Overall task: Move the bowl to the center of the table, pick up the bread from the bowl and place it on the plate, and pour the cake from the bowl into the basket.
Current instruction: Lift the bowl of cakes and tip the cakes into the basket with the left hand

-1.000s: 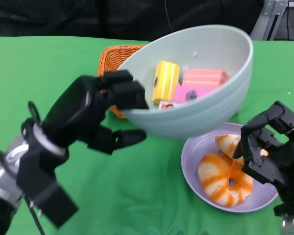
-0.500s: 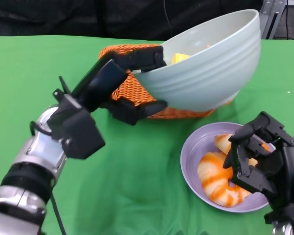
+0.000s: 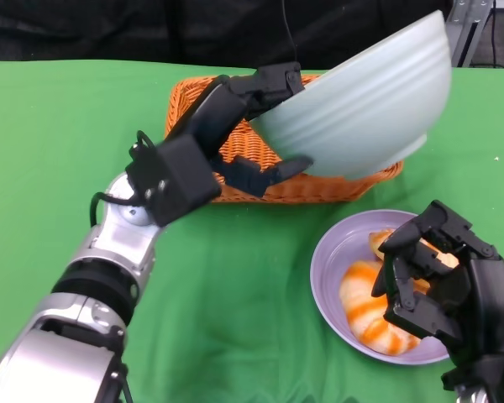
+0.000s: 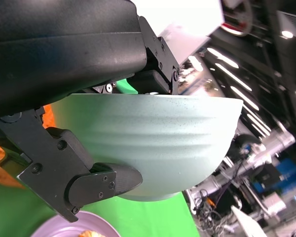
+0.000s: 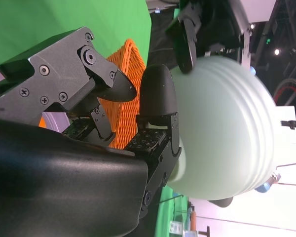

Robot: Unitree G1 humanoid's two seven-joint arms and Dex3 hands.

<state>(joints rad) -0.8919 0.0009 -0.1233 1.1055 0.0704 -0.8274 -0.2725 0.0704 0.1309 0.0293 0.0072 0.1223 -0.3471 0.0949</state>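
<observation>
L hand (image 3: pixel 235 126) grips the pale green ribbed bowl (image 3: pixel 361 109) by its rim, fingers over the edge and thumb under the wall, w/ the bowl lifted off the table and tipped steeply away from the camera over the orange wicker basket (image 3: pixel 227 151); only the bowl's outside shows in head view, so can't tell what's inside it or in the basket. L wrist view shows the same grip, bowl wall (image 4: pixel 153 143) clamped between black fingers above and thumb below. R hand (image 3: pixel 441 281) hangs above the near-right edge of the lilac plate (image 3: pixel 332 285), fingers curled inward, holding nothing. On the plate lies orange-and-white striped bread (image 3: pixel 365 311), partly hidden by the R hand. Green cloth table (image 3: pixel 235 319) under everything. R wrist view: bowl (image 5: pixel 227 128) beyond the hand's fingers, basket (image 5: pixel 126 98) beside it.
</observation>
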